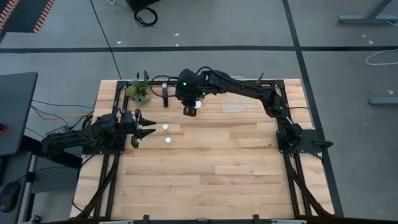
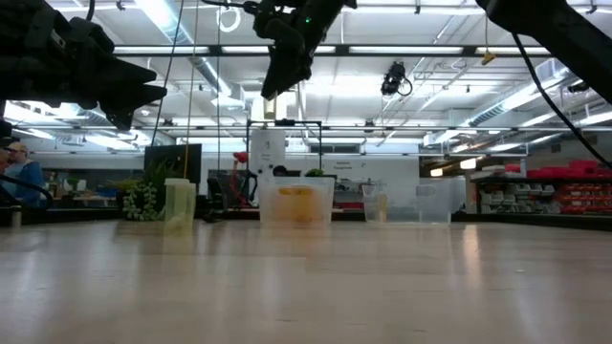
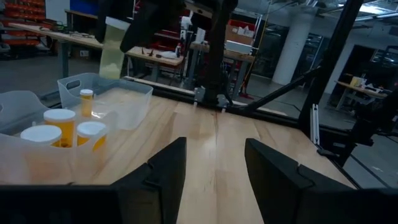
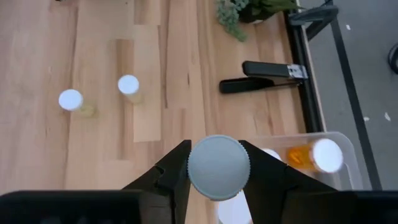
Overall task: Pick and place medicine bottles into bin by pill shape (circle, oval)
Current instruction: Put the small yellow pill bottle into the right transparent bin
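Step in hand: carry-and-drop. R gripper (image 4: 214, 177) is clenched on 1 medicine bottle (image 4: 219, 167) by the sides under its white cap, hanging high above the clear bin (image 4: 339, 144) near the far edge of the bench (image 1: 211, 180), roughly mid-way along it. That bin already has capped bottles in it, 1 showing orange (image 4: 314, 155) just beside the carried one as seen from the R wrist. 2 more bottles (image 1: 166, 134) stand on the bare wood toward the far-L part, close together, still to be sorted. L gripper (image 3: 214, 168) waits raised near the L edge, fingers spread, nothing between them, pointing across at the bins. Next move, as I read it: line up w/ the correct bin by pill shape (can't tell shape from here), lower, let go clear of the bottles inside. Room: near half of the bench is open; the far edge is crowded w/ bins, a small plant (image 1: 139, 92) at the far-L corner & frame rails. L arm sits near the 2 loose bottles, so approach there is tight.
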Tool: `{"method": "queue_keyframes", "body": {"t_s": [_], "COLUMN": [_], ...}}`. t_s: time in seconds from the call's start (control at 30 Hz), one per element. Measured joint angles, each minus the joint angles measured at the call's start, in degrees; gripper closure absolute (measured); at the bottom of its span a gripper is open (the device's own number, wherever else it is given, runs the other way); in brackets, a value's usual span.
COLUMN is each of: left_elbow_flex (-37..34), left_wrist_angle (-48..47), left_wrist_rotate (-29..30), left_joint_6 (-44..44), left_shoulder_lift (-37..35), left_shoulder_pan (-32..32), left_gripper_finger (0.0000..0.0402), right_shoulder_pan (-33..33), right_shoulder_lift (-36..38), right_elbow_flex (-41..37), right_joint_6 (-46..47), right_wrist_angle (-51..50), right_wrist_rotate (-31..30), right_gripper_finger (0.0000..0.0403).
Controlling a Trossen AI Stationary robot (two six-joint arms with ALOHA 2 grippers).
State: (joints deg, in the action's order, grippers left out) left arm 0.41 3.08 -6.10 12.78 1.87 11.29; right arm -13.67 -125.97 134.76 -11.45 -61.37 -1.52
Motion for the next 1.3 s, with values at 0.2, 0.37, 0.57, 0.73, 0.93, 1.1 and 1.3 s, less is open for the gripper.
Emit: {"method": "queue_keyframes", "body": {"t_s": [0.2, 0.37, 0.57, 0.73, 0.93, 1.1, 1.3], "left_elbow_flex": [0.0, 0.0, 0.0, 0.0, 0.0, 0.0, 0.0], "left_wrist_angle": [0.0, 0.0, 0.0, 0.0, 0.0, 0.0, 0.0], "left_wrist_rotate": [0.0, 0.0, 0.0, 0.0, 0.0, 0.0, 0.0], "left_joint_6": [0.0, 0.0, 0.0, 0.0, 0.0, 0.0, 0.0], "left_shoulder_lift": [0.0, 0.0, 0.0, 0.0, 0.0, 0.0, 0.0], "left_shoulder_pan": [0.0, 0.0, 0.0, 0.0, 0.0, 0.0, 0.0], "left_gripper_finger": [0.023, 0.023, 0.023, 0.023, 0.023, 0.023, 0.023], "right_shoulder_pan": [-1.4, -2.6, -3.8, -5.6, -10.3, -12.2, -15.5], "right_shoulder_lift": [0.9, 1.9, 1.9, 2.3, 3.0, 6.9, 21.2], "right_elbow_flex": [0.0, 0.0, 0.0, -0.1, -1.8, -12.7, -36.9], "right_joint_6": [0.2, 0.3, 0.7, -0.6, -0.9, -2.5, -2.1], "right_wrist_angle": [-2.2, -3.6, -4.3, -7.9, -11.8, -6.2, 11.1], "right_wrist_rotate": [0.0, -0.6, -1.5, -1.7, 0.9, 2.1, 1.4], "right_gripper_finger": [0.027, 0.027, 0.027, 0.027, 0.027, 0.0273, 0.0273]}}
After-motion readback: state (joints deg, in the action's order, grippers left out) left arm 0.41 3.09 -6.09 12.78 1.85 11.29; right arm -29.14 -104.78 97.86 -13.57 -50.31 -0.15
